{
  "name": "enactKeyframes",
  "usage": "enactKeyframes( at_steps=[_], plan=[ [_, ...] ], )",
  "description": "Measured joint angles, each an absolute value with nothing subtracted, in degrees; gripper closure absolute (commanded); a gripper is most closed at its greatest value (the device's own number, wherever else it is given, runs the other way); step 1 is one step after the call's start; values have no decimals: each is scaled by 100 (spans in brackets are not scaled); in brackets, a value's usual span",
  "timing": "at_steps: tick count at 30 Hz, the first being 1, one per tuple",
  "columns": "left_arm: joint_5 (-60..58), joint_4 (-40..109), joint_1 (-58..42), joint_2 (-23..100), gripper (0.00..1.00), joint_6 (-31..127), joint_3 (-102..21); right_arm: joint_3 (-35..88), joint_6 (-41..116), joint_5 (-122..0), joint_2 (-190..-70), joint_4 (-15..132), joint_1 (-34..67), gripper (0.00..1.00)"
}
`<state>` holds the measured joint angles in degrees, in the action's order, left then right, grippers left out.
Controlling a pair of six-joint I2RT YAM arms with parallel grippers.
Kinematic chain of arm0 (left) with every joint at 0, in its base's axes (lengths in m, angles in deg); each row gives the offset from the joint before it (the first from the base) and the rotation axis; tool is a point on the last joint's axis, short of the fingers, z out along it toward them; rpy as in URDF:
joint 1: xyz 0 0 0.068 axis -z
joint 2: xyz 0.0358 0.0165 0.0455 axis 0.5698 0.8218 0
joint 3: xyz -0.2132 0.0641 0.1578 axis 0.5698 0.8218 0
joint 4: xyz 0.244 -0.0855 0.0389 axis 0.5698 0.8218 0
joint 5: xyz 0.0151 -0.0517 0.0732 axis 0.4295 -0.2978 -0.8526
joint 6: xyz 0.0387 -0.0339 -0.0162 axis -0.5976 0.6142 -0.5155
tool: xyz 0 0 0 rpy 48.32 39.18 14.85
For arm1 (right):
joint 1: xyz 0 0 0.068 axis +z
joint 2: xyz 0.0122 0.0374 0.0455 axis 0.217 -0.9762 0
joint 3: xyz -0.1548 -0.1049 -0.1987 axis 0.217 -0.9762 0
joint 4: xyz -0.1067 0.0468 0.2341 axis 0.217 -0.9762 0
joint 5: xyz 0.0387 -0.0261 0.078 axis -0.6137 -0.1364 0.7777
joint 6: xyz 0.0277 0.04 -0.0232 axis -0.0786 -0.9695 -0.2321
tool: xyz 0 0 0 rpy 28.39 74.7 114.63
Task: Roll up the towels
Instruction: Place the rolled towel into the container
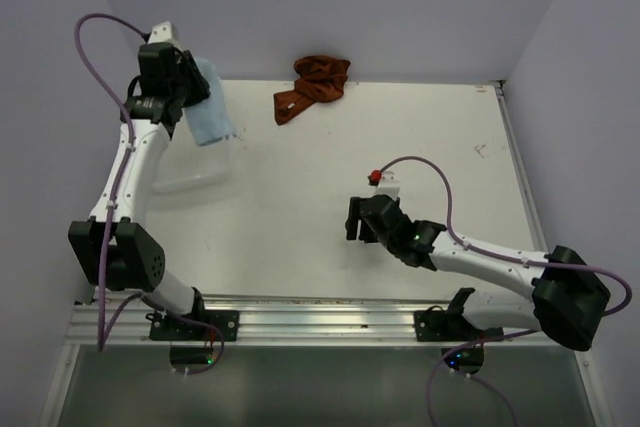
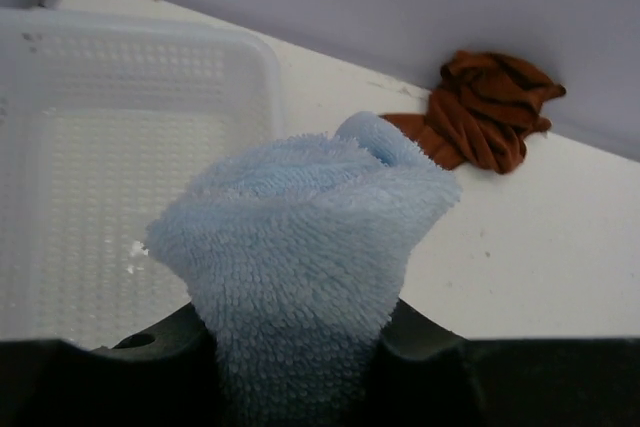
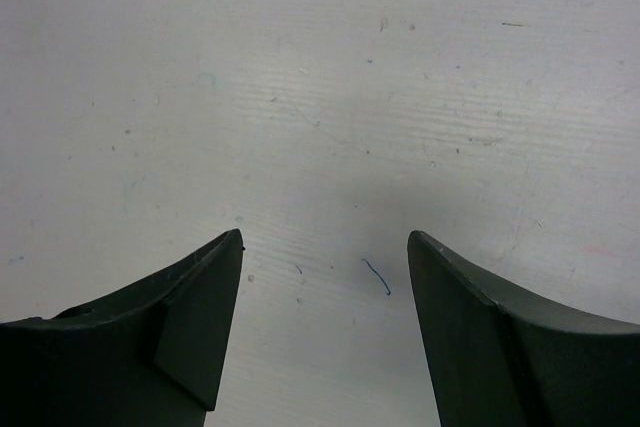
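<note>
Left jaws: the left gripper [image 1: 188, 89] is clamped, partway closed, on a light sky-blue terry cloth towel [image 2: 300, 237].
Blue towel: it is bunched into a loose roll that hangs from the jaws above the table. Its free end flares wider than the pinched part.
Below the left gripper: a white plastic mesh basket [image 2: 150, 35] sits at the far left of the white table [image 1: 300, 217]. The towel is over or just beside the basket's right wall; I cannot tell which.
Right jaws: the right gripper [image 3: 325, 247] is spread wide and holds nothing. It hovers over bare table at centre right.
Second towel: 1 rust reddish-brown cloth towel [image 1: 312, 87] lies crumpled against the far edge, well apart from both grippers and not yet rolled.
Step in hand: probably setting the blue roll down in the basket.
Doing it well: centre the roll over the basket floor. Lower it until the cloth rests before releasing, so the layers do not spring open.
Risk: the flared end could catch the basket wall and unwind.
Progress: about 1 of 2 towels appears handled.
</note>
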<state>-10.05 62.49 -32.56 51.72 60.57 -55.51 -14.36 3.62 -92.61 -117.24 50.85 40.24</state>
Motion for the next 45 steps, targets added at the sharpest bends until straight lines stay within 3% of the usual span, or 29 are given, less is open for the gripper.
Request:
enactKeyframes(
  at_steps=[9, 16, 23, 42, 45],
  plan=[
    [-2094, 6905, -3691, 6560, 100, 5106, -7269, -1242, 554, -8655, -12275, 5096, 3495, 29],
    [-2811, 7320, -3746, 7815, 100, 4636, -7446, -1095, 637, -8229, -12824, 5139, 3146, 29],
    [-3337, 7506, -3894, 8259, 100, 4304, -7667, -912, 709, -7912, -13409, 5284, 2968, 29],
    [-2463, 7316, -3960, 9279, 100, 4236, -7837, -741, 751, -7562, -13761, 5723, 2562, 30],
    [-2216, 7119, -3960, 9279, 92, 4345, -7732, -710, 751, -7495, -13803, 5760, 2520, 30]
  ],
)
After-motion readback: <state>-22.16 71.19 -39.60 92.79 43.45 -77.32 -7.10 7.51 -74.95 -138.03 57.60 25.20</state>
